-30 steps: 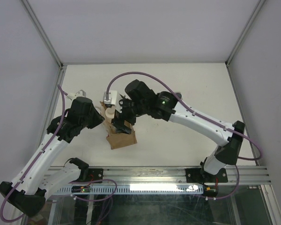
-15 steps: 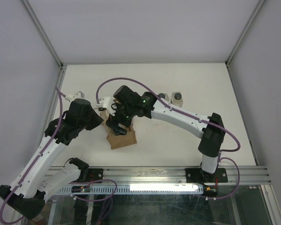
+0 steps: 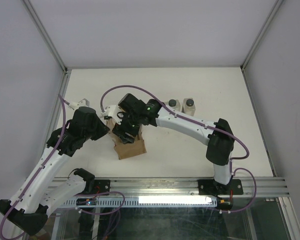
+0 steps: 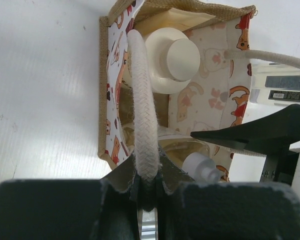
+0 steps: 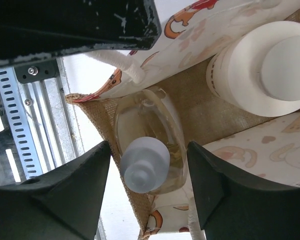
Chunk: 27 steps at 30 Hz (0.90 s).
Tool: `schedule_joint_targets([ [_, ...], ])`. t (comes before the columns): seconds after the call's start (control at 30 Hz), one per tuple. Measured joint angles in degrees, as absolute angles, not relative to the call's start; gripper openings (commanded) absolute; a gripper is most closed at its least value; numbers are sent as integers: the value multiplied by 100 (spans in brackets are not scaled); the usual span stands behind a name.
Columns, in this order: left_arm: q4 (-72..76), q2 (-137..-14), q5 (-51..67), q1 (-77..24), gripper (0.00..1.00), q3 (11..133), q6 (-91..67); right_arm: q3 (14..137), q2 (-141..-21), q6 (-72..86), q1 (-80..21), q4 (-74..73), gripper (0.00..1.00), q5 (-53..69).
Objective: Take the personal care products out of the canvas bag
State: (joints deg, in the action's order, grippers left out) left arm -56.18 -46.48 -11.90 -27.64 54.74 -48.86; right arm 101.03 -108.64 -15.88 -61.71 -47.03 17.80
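Observation:
The canvas bag [image 3: 131,148] stands open at the table's near middle. My left gripper [image 3: 108,129] is shut on its white rope handle [image 4: 142,125], seen from the left wrist [image 4: 147,187]. Inside the bag stand the cream-white round bottle [image 4: 172,60] and the slim amber bottle [image 4: 202,167] with its pale cap. My right gripper [image 3: 124,134] is open in the bag's mouth, its fingers [image 5: 225,190] on either side of the amber bottle [image 5: 145,165] without touching it. The cream bottle [image 5: 270,70] is beside it. Two clear square bottles [image 3: 173,105] [image 3: 189,105] stand on the table. The beige tube is in the bag, behind the cream bottle.
The right arm [image 3: 190,125] stretches across the table between the bag and the two square bottles. The metal rail [image 3: 190,187] runs along the near edge. White walls with metal posts [image 3: 60,100] close in the table's sides and back.
The right arm has lowered its open gripper into the bag's mouth around the amber bottle. The left gripper has kept hold of the handle, nearly still.

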Motion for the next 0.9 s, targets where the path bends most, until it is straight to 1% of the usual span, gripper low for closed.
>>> schedule_joint_targets([
  [0.07, -5621, -4646, -1190, -2764, 0, 5470, -4886, 10193, -10919, -1568, -6171, -4731, 60, 1684],
  [0.13, -5621, -4646, -1190, -2764, 0, 5470, -4886, 10278, -10960, -1542, -6173, -4764, 59, 1594],
  [0.17, -5621, -4646, -1190, -2764, 0, 5470, -4886, 10311, -10980, -1529, -6176, -4779, 60, 1566],
  [0.27, -5621, -4646, -1190, -2764, 0, 5470, -4886, 10405, -11034, -1461, -6178, -4816, 68, 1570],
  [0.4, -5621, -4644, -1190, -2764, 0, 5470, -4884, 10405, -11034, -1354, -6176, -4816, 72, 1597],
  [0.63, -5621, -4641, -1190, -2764, 0, 5470, -4884, 10471, -11034, -1240, -6145, -4799, 74, 1612],
  [0.9, -5621, -4635, -1190, -2764, 0, 5470, -4884, 10488, -11034, -1214, -6040, -4779, 73, 1612],
])
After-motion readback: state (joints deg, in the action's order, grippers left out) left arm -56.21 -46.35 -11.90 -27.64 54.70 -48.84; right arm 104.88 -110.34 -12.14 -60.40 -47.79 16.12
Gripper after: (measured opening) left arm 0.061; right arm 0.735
